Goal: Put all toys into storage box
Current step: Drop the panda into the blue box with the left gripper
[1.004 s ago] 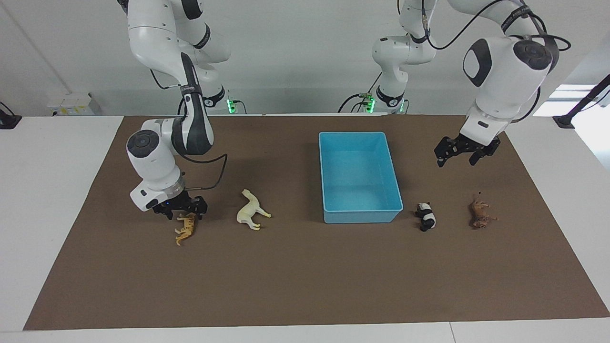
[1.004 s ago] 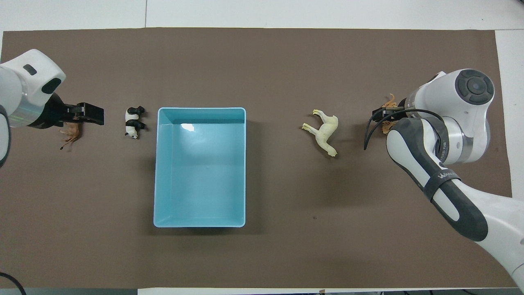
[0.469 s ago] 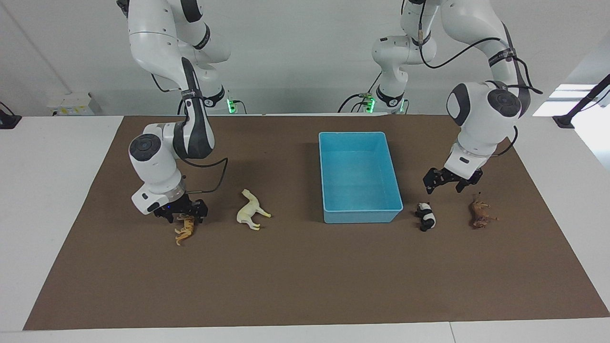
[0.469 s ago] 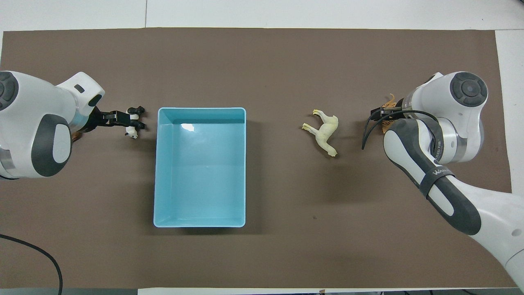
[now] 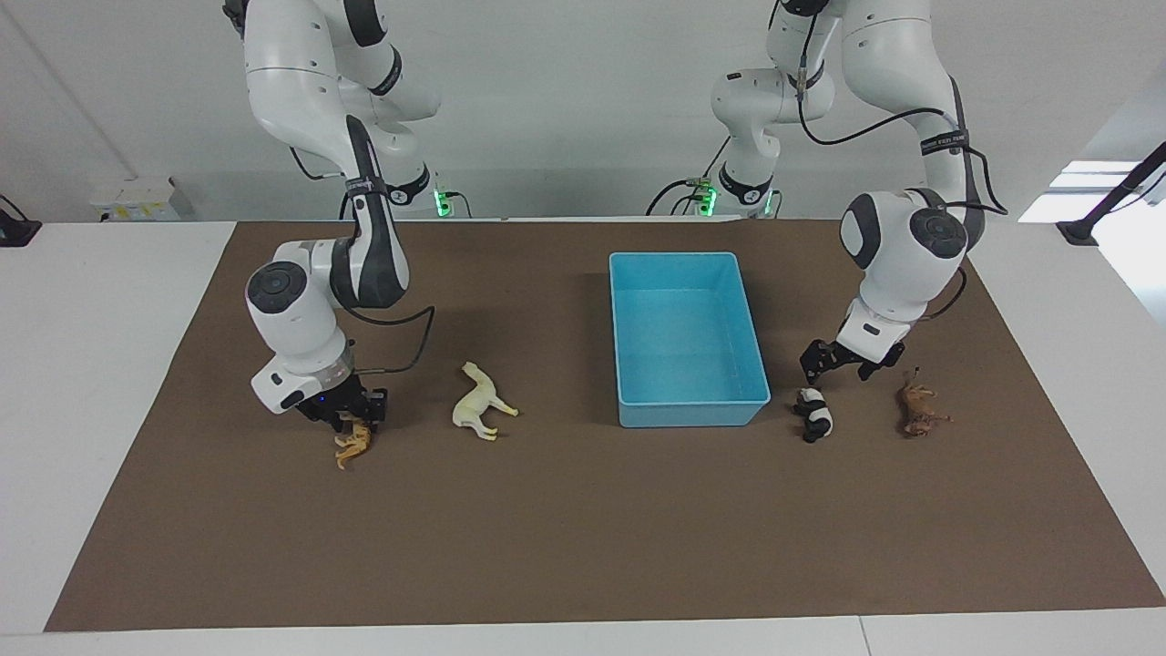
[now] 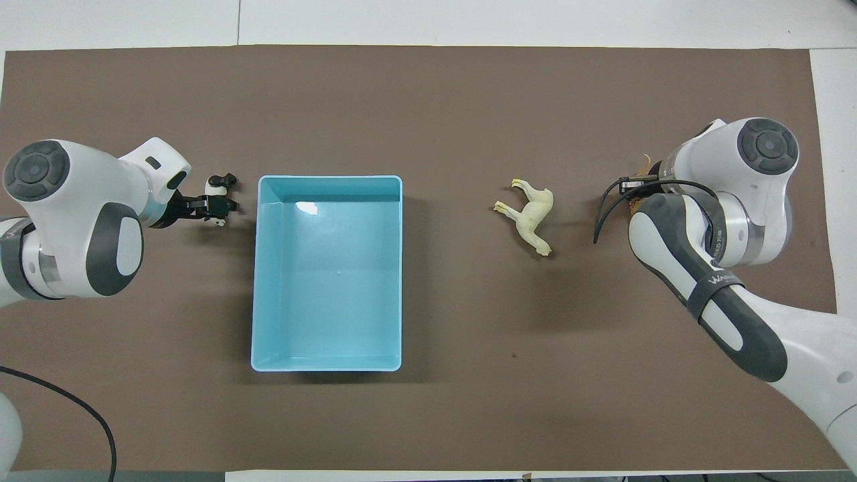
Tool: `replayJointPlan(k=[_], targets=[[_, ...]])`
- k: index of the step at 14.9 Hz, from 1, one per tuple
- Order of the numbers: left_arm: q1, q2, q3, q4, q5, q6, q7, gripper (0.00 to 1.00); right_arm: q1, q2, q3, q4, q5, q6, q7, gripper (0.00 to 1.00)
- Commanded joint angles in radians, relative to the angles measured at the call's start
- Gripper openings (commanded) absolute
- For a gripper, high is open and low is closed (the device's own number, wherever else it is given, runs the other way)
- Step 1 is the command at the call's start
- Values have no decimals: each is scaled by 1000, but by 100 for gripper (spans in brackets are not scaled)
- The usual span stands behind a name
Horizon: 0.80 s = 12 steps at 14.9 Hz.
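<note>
1. The brown-covered bench (image 5: 583, 547) has open room on every side of the things. Its edges are crossed by both of my arms.
2. The light blue rectangular plastic storage box (image 5: 692, 417) has nothing in it, so I judge this the first pick. All four toys lie on the bench.
3. My left tool (image 5: 833, 364) hangs wide just over the black-and-white plastic panda (image 5: 815, 415), which lies just beside the box's corner farthest from the robots. Next I must lower, close, then lift clear of the low wall.
4. My right tool (image 5: 351, 412) is down on the orange striped plastic tiger (image 5: 353, 444) toward the right arm's end. I cannot tell whether it grips.
5. The cream-white plastic horse (image 5: 481, 404) lies between tiger and box.
6. The brown maned plastic lion (image 5: 920, 412) lies near the panda, toward the left arm's end.
</note>
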Motion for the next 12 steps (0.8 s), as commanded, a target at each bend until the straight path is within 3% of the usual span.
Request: replayJointPlan(k=[1,5,9,10,12], targets=[[-29,43,7,5,14,83,-48,100,-11,-1,7,-8,-13,17,-11,0],[-18,66,7,6,14,130,-45,100,-3,-2,7,7,-13,-11,-12,0],[-29,89,7,8,14,148,-48,100,1,-16,7,87,-15,-124,-18,0],[-29,90,7,12,14,150,-47,96,1,-24,7,99,-15,-147,-20,0],[-27,92,7,19,14,150,-47,76,1,-56,7,105,-15,-159,-50,0]])
